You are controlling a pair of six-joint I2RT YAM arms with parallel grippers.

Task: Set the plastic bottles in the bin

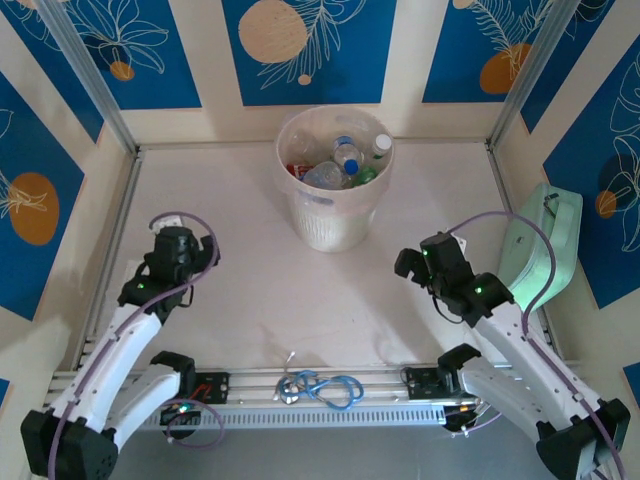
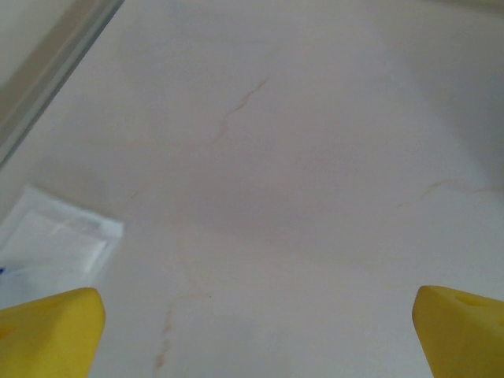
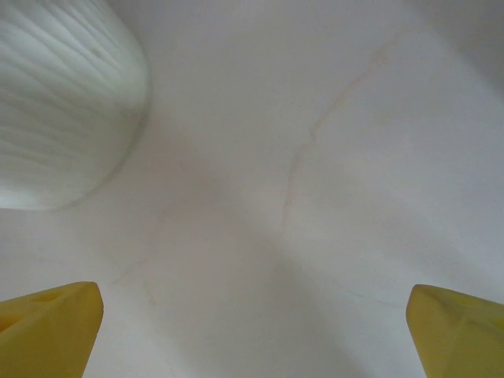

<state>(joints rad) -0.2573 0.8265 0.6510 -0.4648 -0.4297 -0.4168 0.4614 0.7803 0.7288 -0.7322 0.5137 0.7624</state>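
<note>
The cream-white ribbed bin (image 1: 330, 222) stands at the back middle of the table, and its ribbed wall (image 3: 55, 102) fills the upper left of the right wrist view. Several plastic bottles (image 1: 335, 165) lie inside it: clear ones with blue caps, a green one, a red one. My left gripper (image 1: 183, 240) hangs over the table's left side, open, its yellow fingertips (image 2: 55, 331) wide apart above bare tabletop. On the right side my right gripper (image 1: 415, 262) is open too, with yellow fingertips (image 3: 51, 327) apart and nothing between them.
A mint-green case (image 1: 540, 245) leans at the right edge. A blue cable loop (image 1: 325, 388) lies on the rail between the arm bases. A white paper or packet (image 2: 55, 244) lies on the table near the left gripper. Metal posts frame the back corners.
</note>
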